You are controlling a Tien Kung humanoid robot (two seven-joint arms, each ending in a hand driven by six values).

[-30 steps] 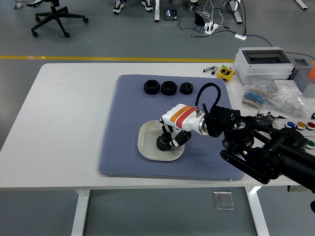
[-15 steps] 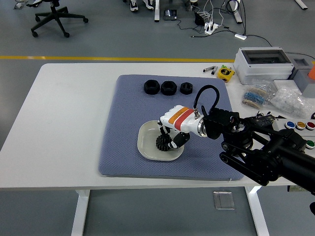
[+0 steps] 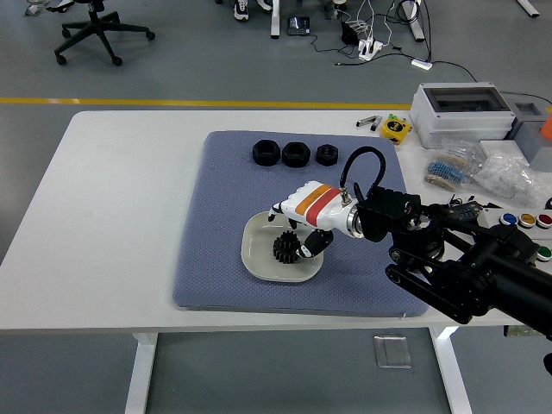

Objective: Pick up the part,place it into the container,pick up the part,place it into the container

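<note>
A black gear (image 3: pixel 285 248) lies in the white dish (image 3: pixel 255 257) on the blue-grey mat (image 3: pixel 220 233). My right hand (image 3: pixel 293 226), white with red and orange stripes, hovers over the dish's right side. Its fingers (image 3: pixel 278 211) are lifted and spread above the gear, and the thumb (image 3: pixel 310 246) sits just right of it, so the gear looks released. Three black nut-like parts (image 3: pixel 266 153), (image 3: pixel 295 153), (image 3: pixel 327 154) stand in a row at the back of the mat. My left arm is out of view.
A grey lidded box (image 3: pixel 461 114), bags of small parts (image 3: pixel 448 171), a yellow object (image 3: pixel 397 128) and coloured buttons (image 3: pixel 526 222) crowd the table's right side. My black right forearm (image 3: pixel 466 267) lies over the mat's front right corner.
My right hand's fingers have opened and lifted off the gear, which now rests in the dish. The arm has barely shifted.
</note>
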